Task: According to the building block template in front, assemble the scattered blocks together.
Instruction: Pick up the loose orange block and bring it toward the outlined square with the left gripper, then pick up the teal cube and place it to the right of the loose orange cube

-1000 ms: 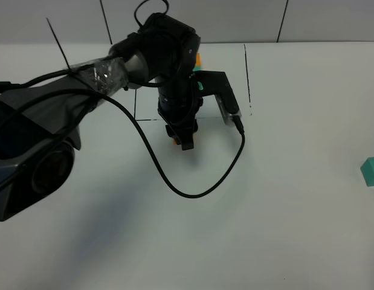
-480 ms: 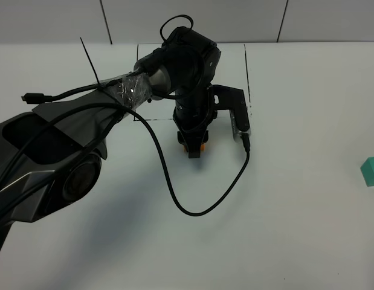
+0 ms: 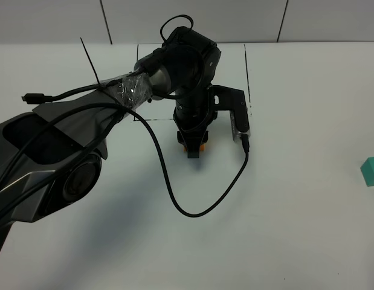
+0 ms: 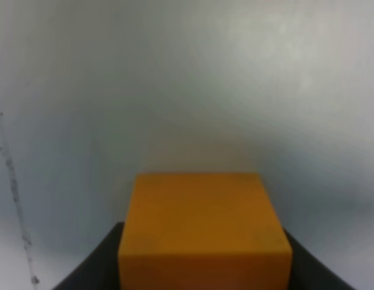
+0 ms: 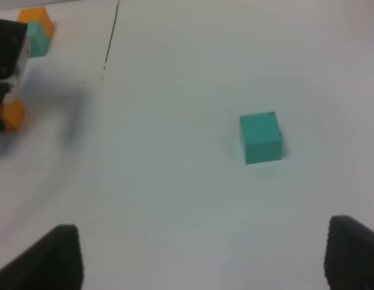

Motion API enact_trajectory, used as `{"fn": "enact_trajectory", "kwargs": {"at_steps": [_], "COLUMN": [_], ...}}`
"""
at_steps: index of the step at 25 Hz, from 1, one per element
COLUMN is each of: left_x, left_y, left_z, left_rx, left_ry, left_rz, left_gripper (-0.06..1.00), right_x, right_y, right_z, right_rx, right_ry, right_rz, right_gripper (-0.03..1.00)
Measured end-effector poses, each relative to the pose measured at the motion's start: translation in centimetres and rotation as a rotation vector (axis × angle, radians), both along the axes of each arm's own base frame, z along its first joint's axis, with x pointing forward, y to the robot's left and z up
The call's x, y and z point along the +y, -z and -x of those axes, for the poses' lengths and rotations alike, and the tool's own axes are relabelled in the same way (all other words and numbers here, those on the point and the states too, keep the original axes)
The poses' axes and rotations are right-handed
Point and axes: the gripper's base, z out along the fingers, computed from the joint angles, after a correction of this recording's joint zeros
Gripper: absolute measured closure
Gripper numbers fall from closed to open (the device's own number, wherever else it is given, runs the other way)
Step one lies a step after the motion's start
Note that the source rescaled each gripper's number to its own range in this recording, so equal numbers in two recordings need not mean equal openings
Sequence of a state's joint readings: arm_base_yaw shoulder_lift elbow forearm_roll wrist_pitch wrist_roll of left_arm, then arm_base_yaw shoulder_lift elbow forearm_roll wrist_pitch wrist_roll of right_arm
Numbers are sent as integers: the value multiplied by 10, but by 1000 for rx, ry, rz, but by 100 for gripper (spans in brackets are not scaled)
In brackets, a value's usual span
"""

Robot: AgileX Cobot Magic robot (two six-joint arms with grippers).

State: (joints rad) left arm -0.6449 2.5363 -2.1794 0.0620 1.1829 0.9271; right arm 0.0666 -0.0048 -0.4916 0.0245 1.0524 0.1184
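My left gripper (image 3: 193, 146) is shut on the orange cube (image 3: 202, 143), just in front of the drawn black rectangle (image 3: 246, 78). In the left wrist view the orange cube (image 4: 205, 229) fills the space between the dark fingers (image 4: 90, 273). The teal cube (image 3: 372, 171) lies alone at the far right; it also shows in the right wrist view (image 5: 261, 137). My right gripper (image 5: 205, 229) is open and empty, short of the teal cube. The template (image 5: 35, 27), an orange and teal pair, shows only in the right wrist view; my left arm hides it in the exterior view.
The left arm's black cable (image 3: 193, 208) loops over the table in front of the gripper. The wrist camera block (image 3: 235, 112) sticks out to the right of the left gripper. The white table (image 3: 295, 229) ends at a grey wall behind.
Over the last second my left arm swung a little to the right with the orange cube in it, then held still. The teal cube has not moved.
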Motion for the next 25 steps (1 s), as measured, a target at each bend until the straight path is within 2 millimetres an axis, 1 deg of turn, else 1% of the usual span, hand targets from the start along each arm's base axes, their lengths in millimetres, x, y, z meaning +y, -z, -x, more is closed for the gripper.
{"fn": "enact_trajectory", "kwargs": {"at_steps": [5, 6, 7, 8, 10, 13, 15, 16, 18, 20, 22, 25], "left_x": [0, 0, 0, 0, 0, 0, 0, 0, 0, 1, 1, 6], "left_y": [-1, 0, 0, 0, 0, -1, -5, -9, -23, -40, -57, -73], "left_z": [0, 0, 0, 0, 0, 0, 0, 0, 0, 1, 2, 1], "left_rx": [0, 0, 5, 5, 5, 3, -4, -10, -33, -60, -86, -107], "left_ry": [1, 1, 0, 1, 1, 1, -4, -13, -38, -65, -103, -173], "left_rz": [0, 0, -4, -4, -4, -2, 3, 9, 27, 50, 74, 105], "left_gripper": [94, 92, 86, 78, 57, 24, 8, 2, -3, -5, -6, -6], "right_x": [0, 0, 0, 0, 0, 0, 0, 0, 0, 0, 0, 0], "right_y": [0, 0, 0, 0, 0, 0, 0, 0, 0, 0, 0, 0], "right_z": [0, 0, 0, 0, 0, 0, 0, 0, 0, 0, 0, 0], "right_rx": [0, 0, 0, 0, 0, 0, 0, 0, 0, 0, 0, 0], "right_ry": [0, 0, 0, 0, 0, 0, 0, 0, 0, 0, 0, 0], "right_rz": [0, 0, 0, 0, 0, 0, 0, 0, 0, 0, 0, 0], "right_gripper": [32, 32, 32, 32, 32, 32, 32, 32, 32, 32, 32, 32]}}
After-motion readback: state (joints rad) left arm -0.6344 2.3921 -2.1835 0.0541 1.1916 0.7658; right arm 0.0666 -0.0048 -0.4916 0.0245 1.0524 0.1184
